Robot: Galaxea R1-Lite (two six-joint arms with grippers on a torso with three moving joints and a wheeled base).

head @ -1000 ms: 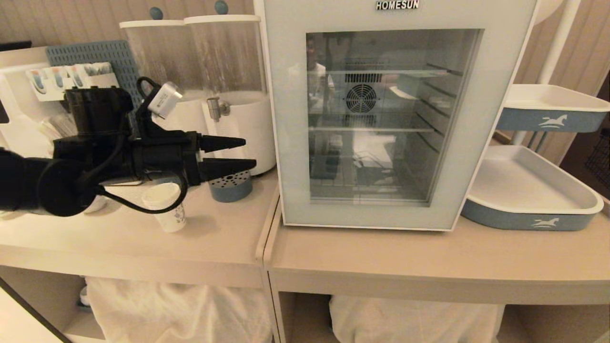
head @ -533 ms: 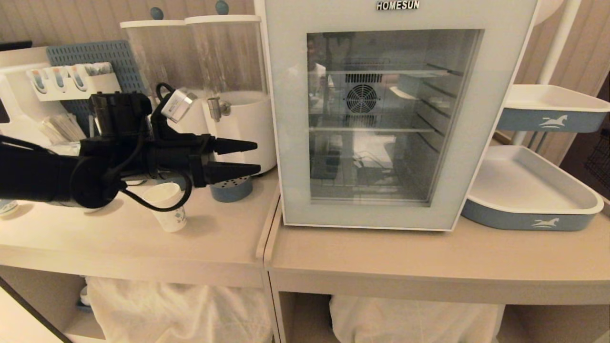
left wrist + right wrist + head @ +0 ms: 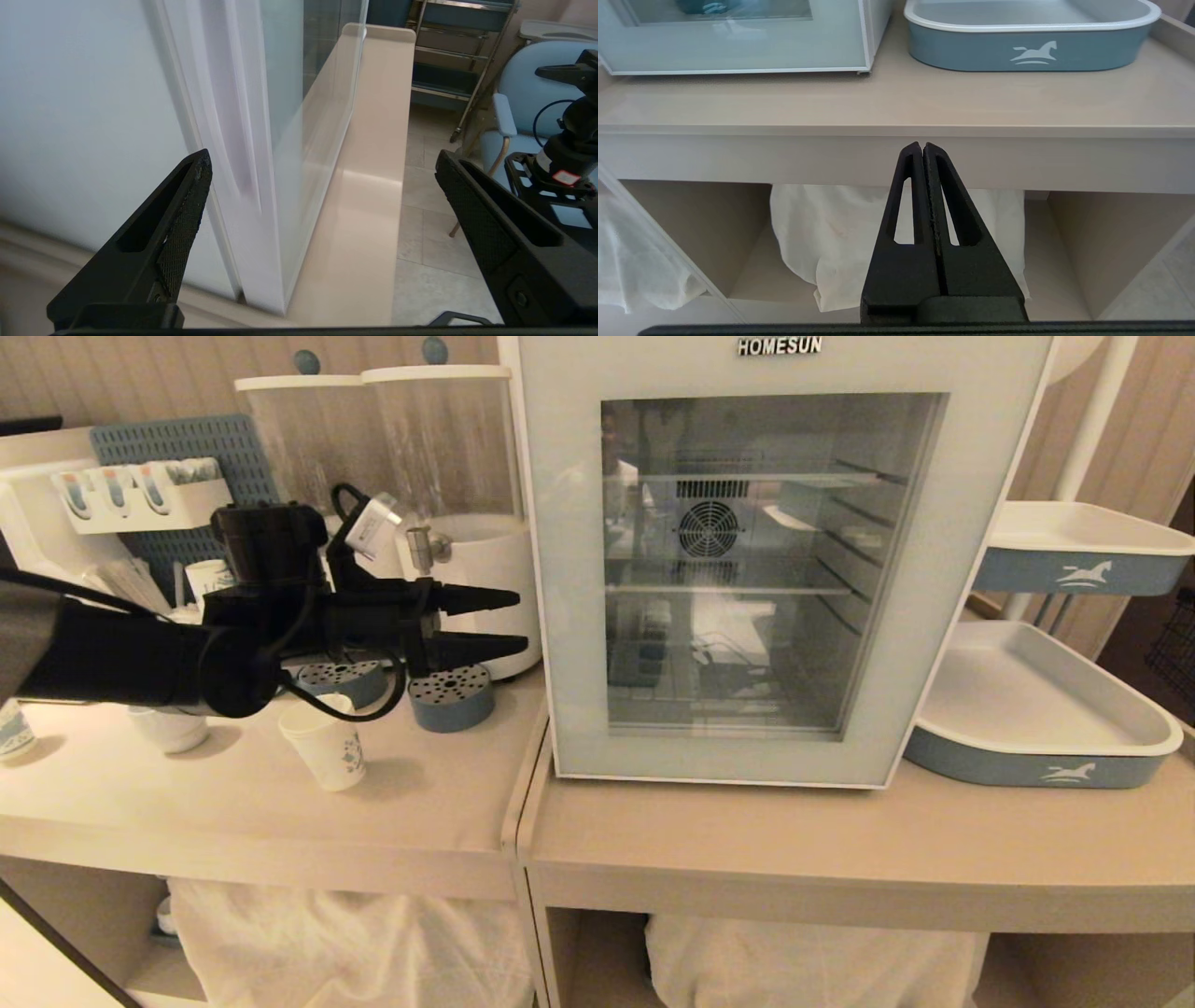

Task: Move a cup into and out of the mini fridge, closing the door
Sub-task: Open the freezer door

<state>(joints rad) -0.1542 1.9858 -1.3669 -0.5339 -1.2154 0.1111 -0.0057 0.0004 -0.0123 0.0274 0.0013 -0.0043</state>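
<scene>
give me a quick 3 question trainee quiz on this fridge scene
1. True or false: the door of the mini fridge is shut.
2. Which end effector is open: A left, B right?
3. Fill in: the paper cup with blue drawings stands on the ____ left of the fridge.

Key:
1. True.
2. A. The left end effector is open beside the fridge's left edge; the right end effector is shut, low before the counter.
3. Counter.
</scene>
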